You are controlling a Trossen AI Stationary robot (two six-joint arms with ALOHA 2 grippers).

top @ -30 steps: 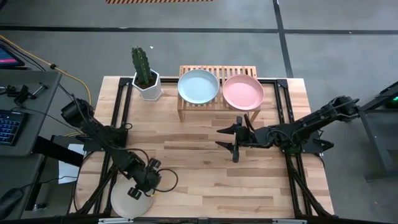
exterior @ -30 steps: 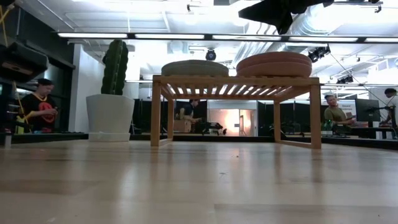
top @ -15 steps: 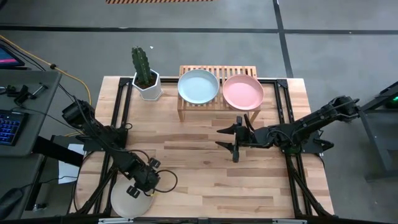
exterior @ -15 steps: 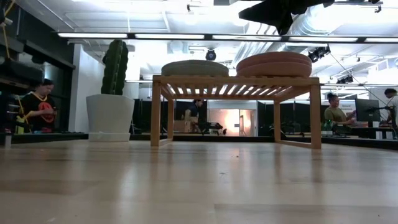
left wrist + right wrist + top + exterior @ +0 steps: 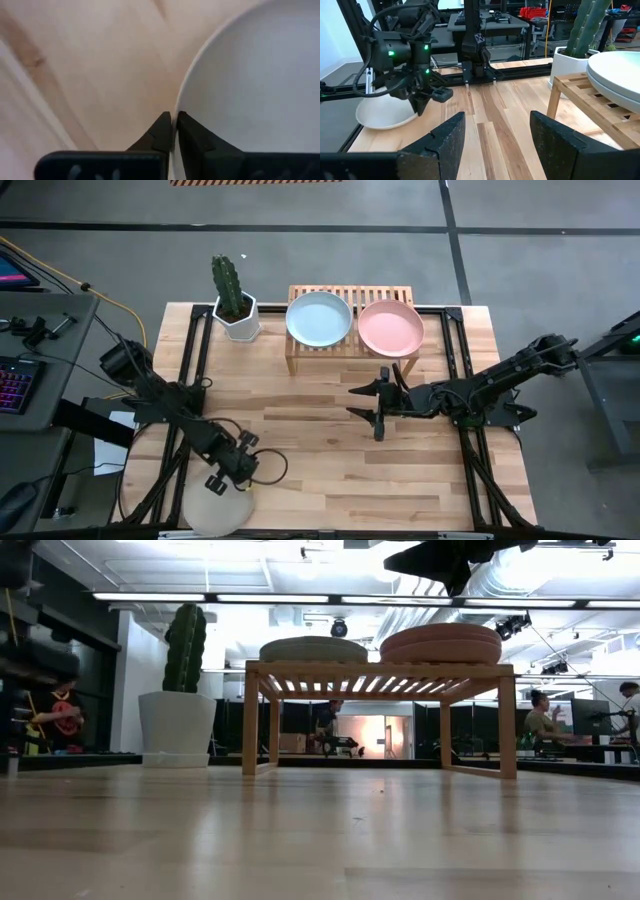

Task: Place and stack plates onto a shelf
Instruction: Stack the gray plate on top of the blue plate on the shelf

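- One beige plate (image 5: 213, 511) lies at the near left corner of the counter (image 5: 330, 460), its near edge reaching over the counter's rim.
- The left gripper (image 5: 222, 481) is down at that plate's far edge. In the left wrist view its two dark fingers (image 5: 162, 132) are pinched nearly together on the plate's rim (image 5: 182, 107), one on each side of it.
- In the right wrist view the beige plate (image 5: 382, 112) sits tilted, one edge raised under the left gripper (image 5: 420, 106).
- One cactus in a white hexagonal pot (image 5: 238, 317) stands at the far left of the counter, just left of the shelf.
- One shelf (image 5: 345, 298) of light wood with a slatted top stands at the far middle of the counter.
- Two stacks rest on the shelf: a pale blue plate (image 5: 319, 318) tops the left one and a pink plate (image 5: 391, 328) tops the right one, the two just beside each other.
- From the low view the left stack (image 5: 313, 649) looks lower than the right stack (image 5: 441, 643); how many plates each holds I cannot tell.
- The right gripper (image 5: 377, 408) hangs over the counter just near of the shelf, right of centre, its fingers spread wide with nothing between them.
- Three plates show their faces from above: one beige, one pale blue, one pink.
- A few people are in the room beyond the counter.
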